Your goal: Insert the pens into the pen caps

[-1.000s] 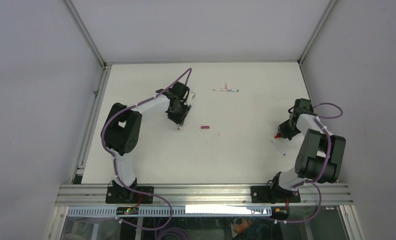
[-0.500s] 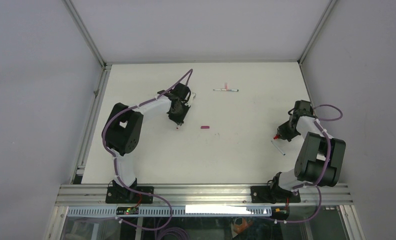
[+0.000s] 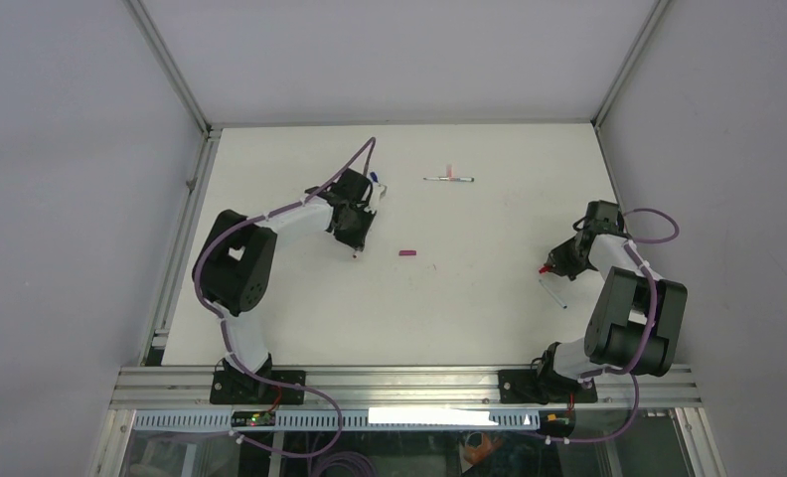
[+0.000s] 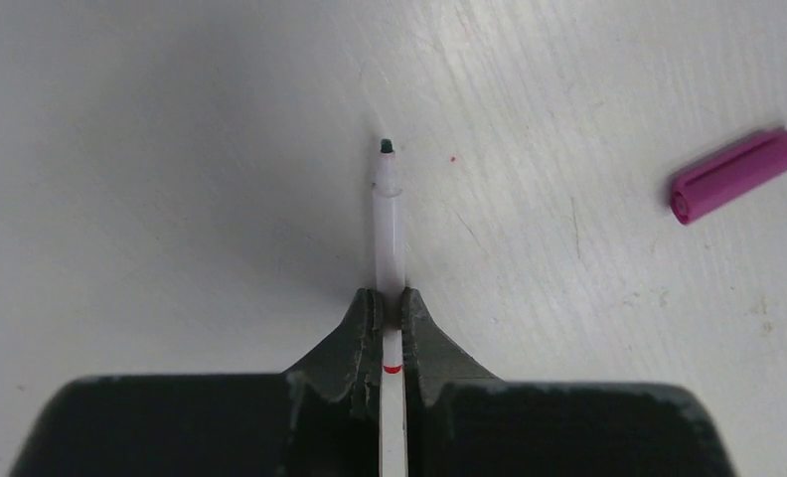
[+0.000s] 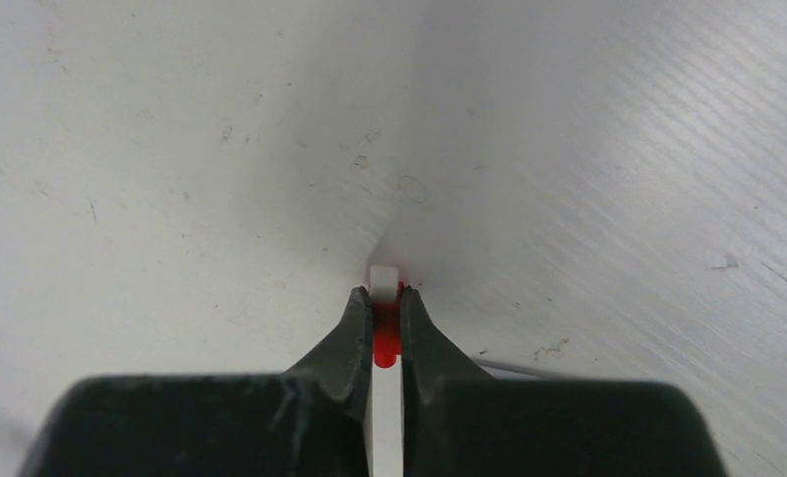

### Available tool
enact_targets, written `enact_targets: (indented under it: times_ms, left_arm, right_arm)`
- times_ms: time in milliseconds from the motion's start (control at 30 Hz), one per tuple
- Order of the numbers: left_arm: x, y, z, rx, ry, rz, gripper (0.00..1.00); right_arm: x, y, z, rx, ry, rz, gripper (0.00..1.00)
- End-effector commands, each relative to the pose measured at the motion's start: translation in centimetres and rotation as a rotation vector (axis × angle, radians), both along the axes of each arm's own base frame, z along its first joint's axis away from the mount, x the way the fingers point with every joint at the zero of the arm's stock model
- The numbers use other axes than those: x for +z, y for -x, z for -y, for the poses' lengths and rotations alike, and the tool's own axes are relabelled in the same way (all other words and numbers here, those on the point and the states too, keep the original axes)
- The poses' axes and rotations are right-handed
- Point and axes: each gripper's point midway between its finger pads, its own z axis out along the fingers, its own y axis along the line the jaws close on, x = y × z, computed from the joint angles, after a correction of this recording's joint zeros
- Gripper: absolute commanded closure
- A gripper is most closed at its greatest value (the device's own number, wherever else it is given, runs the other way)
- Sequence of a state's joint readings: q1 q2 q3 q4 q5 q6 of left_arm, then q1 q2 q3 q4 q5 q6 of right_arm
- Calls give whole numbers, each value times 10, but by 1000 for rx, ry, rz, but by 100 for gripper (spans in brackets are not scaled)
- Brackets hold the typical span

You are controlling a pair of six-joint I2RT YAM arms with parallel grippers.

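A scuffed white counter (image 3: 469,308) sits boxed in by plain grey walls (image 3: 390,50), evenly lit, with an aluminium rail (image 3: 409,383) along its near edge.

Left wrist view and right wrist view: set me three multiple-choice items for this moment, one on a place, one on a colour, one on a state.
1. In the left wrist view, where is the magenta cap relative to the held pen?
A. To its right, on the table
B. To its left, on the table
C. Fitted over its tip

2. What colour is the piece held in the right pincer?
A. Blue
B. Red
C. Green

3. What state is the left pincer in?
A. Open wide, nothing in it
B. Shut on the cap
C. Shut on the pen

Key: 1 A, the cap lies apart from the pen, at the right edge of that view. 2 B, red shows in its grip. 3 C, it clamps the white barrel, whose dark tip is bare.
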State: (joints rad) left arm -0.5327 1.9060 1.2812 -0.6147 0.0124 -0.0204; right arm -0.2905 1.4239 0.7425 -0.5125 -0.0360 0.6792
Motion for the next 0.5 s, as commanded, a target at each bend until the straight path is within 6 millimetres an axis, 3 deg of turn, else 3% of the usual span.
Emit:
enact_targets:
  times_ms: [0,100,200,467]
  left_arm:
    - [32,2,35,-44,269,100,100]
    - [60,-7,24,67,286,223,100]
    - [85,-6,25,50,320,269,100]
    - [144,28,73,-227,599,239,100]
  right_arm:
    - [14,-16,-4,21,-28,98,100]
    - [19,-19,-5,29,-26,126,100]
    - [28,-26,-8,48,-36,188,100]
    - [65,-44,-25,152,29,352,100]
